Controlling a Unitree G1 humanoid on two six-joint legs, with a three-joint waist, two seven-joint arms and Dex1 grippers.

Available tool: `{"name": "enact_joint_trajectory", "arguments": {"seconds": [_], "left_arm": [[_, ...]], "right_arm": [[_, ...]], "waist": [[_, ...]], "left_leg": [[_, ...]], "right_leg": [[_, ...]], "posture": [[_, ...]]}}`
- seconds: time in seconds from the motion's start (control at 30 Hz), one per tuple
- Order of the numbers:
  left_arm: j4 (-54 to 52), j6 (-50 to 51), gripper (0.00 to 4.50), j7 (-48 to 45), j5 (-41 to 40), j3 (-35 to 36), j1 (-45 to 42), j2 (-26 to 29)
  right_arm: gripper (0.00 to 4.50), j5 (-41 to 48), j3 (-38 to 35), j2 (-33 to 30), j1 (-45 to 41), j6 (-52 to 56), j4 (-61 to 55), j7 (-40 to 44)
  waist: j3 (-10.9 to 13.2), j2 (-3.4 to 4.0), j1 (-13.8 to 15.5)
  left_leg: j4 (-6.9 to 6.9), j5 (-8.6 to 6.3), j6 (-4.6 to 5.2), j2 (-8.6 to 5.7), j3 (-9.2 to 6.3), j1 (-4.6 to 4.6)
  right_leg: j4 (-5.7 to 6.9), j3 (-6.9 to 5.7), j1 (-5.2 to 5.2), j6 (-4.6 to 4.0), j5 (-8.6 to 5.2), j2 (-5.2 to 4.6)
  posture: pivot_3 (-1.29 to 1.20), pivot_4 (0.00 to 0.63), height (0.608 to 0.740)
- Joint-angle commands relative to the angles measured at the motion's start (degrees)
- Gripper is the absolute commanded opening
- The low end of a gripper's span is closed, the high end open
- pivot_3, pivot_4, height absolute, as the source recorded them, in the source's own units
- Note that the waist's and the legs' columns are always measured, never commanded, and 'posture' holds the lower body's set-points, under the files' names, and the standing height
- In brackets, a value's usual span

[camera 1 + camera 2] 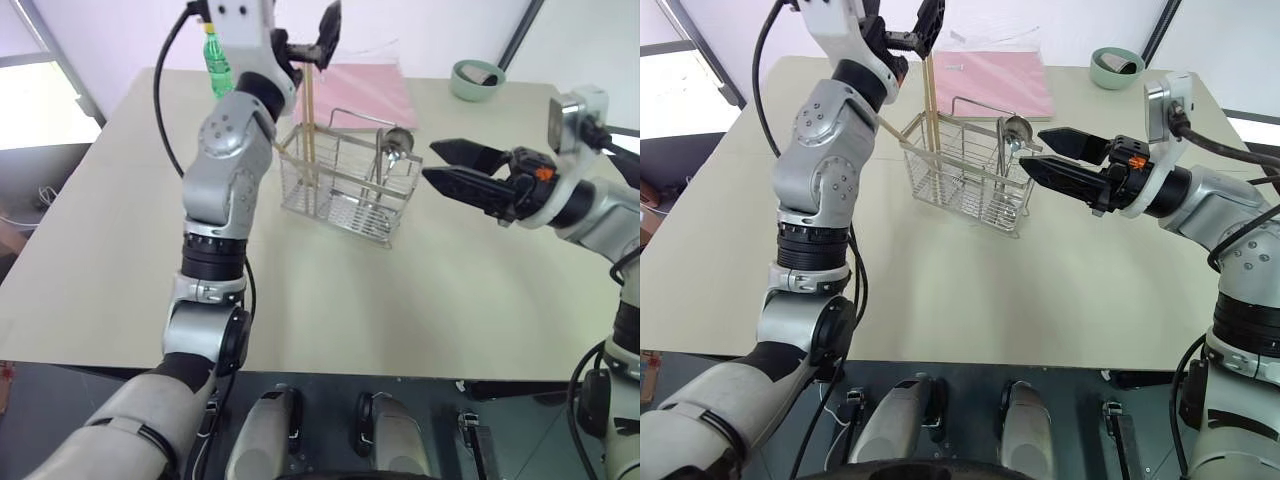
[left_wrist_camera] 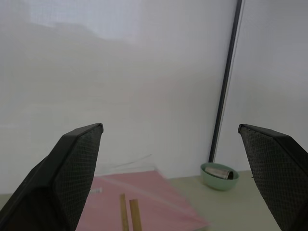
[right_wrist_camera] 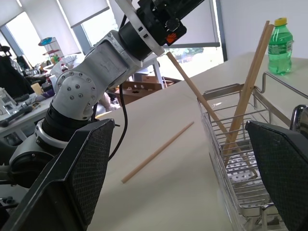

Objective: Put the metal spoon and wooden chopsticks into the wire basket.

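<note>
The wire basket (image 1: 345, 190) stands mid-table. Two wooden chopsticks (image 1: 310, 125) stand upright in its left end, and a third (image 3: 197, 94) leans in it at a slant. One more chopstick (image 3: 159, 151) lies flat on the table beside the basket. The metal spoon (image 1: 396, 140) stands in the right end, bowl up. My left gripper (image 1: 310, 40) is open just above the upright chopsticks; their tops (image 2: 129, 211) show between its wide-apart fingers, untouched. My right gripper (image 1: 430, 162) is open and empty, level, just right of the basket.
A pink folder (image 1: 365, 90) lies behind the basket. A green bottle (image 1: 217, 65) stands at the back left, and a pale green bowl (image 1: 477, 80) sits at the back right. The table's front edge (image 1: 400, 375) runs close to me.
</note>
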Motion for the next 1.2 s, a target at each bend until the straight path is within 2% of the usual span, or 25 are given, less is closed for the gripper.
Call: {"name": "enact_joint_trajectory", "arguments": {"seconds": [0.03, 0.27, 0.37, 0.43, 0.53, 0.6, 0.7, 0.8, 0.93, 1.2], "left_arm": [[-5.98, 2.95, 4.43, 0.68, -1.21, 2.13, -2.83, 2.63], [-7.62, 21.96, 4.43, 9.50, -0.97, 10.98, -14.32, 16.38], [-5.58, 36.10, 4.43, 15.30, 1.79, 13.87, -17.38, 22.20], [-6.14, 44.96, 4.43, 18.91, 3.59, 16.09, -16.41, 23.49], [-8.80, 56.38, 4.43, 22.99, 6.00, 20.09, -13.38, 20.82], [-11.12, 63.96, 4.43, 24.48, 7.75, 23.18, -10.29, 17.13], [-13.87, 70.62, 4.43, 24.96, 9.94, 25.34, -4.91, 11.46], [-13.77, 71.78, 4.43, 25.04, 11.39, 26.36, -1.23, 6.63], [-9.86, 71.32, 4.43, 23.87, 12.79, 25.28, 1.82, 3.32], [-1.28, 66.94, 4.43, 19.54, 12.90, 20.06, 4.55, 3.04]], "right_arm": [[4.50, 0.66, -1.58, -0.19, -1.58, -1.49, 0.08, 0.30], [4.50, -2.75, 0.91, -1.90, 0.33, -3.74, -0.38, 4.41], [4.50, -5.05, 2.31, -2.28, 1.14, -5.37, -0.17, 6.41], [4.50, -5.66, 2.66, -1.98, 0.92, -5.85, 0.58, 6.94], [4.50, -6.53, 3.22, -1.50, 0.24, -6.40, 1.74, 7.49], [4.50, -6.94, 3.66, -1.17, -0.25, -6.71, 2.26, 7.78], [4.50, -7.15, 4.20, -0.76, -1.21, -6.86, 2.93, 8.06], [4.50, -7.35, 4.63, -0.55, -1.93, -6.71, 3.30, 8.23], [4.50, -7.22, 4.91, -0.49, -1.92, -6.29, 2.73, 8.27], [4.50, -6.12, 3.78, -0.55, -0.05, -5.72, 0.22, 7.22]], "waist": [[0.00, 0.00, -0.02], [0.00, 0.01, -0.20], [-0.02, 0.06, -0.16], [-0.03, 0.07, -0.11], [-0.05, 0.04, 0.27], [-0.05, 0.03, 0.31], [-0.04, 0.01, 0.00], [-0.04, 0.01, -0.04], [-0.04, 0.01, -0.07], [-0.04, 0.01, 0.08]], "left_leg": [[0.00, 0.00, 0.00, 0.00, 0.00, -0.01], [-0.03, 0.00, 0.00, 0.03, -0.01, 0.00], [-0.08, 0.00, -0.01, 0.03, -0.01, 0.06], [-0.09, 0.00, -0.02, 0.02, 0.01, 0.13], [-0.04, 0.06, -0.13, 0.02, -0.10, 0.16], [-0.02, 0.16, -0.53, -0.01, -0.12, 0.15], [-0.03, 0.16, -0.60, -0.02, -0.10, 0.08], [-0.10, 0.18, -0.67, -0.01, -0.08, 0.08], [-0.12, 0.20, -0.74, 0.03, -0.08, 0.09], [-0.10, 0.19, -0.73, 0.01, -0.08, 0.06]], "right_leg": [[0.00, 0.00, -0.01, 0.00, 0.00, 0.00], [0.00, 0.00, -0.03, 0.00, 0.00, 0.08], [0.01, 0.02, 0.00, 0.01, -0.01, 0.10], [0.02, 0.04, 0.06, 0.02, -0.01, 0.10], [0.04, 0.01, 0.14, 0.02, -0.01, 0.12], [0.02, 0.01, 0.16, 0.05, 0.00, 0.12], [-0.01, 0.04, 0.09, 0.06, 0.02, 0.11], [0.03, 0.06, 0.03, 0.05, 0.02, 0.12], [0.03, 0.05, 0.01, 0.04, 0.03, 0.13], [0.00, 0.04, 0.00, 0.04, 0.03, 0.08]], "posture": [[0.00, 0.150, 0.686], [0.00, 0.150, 0.686], [0.00, 0.150, 0.686], [0.00, 0.150, 0.686], [0.00, 0.150, 0.686], [0.00, 0.150, 0.686], [0.00, 0.150, 0.686], [0.00, 0.150, 0.686], [0.00, 0.150, 0.686], [0.00, 0.150, 0.686]]}}
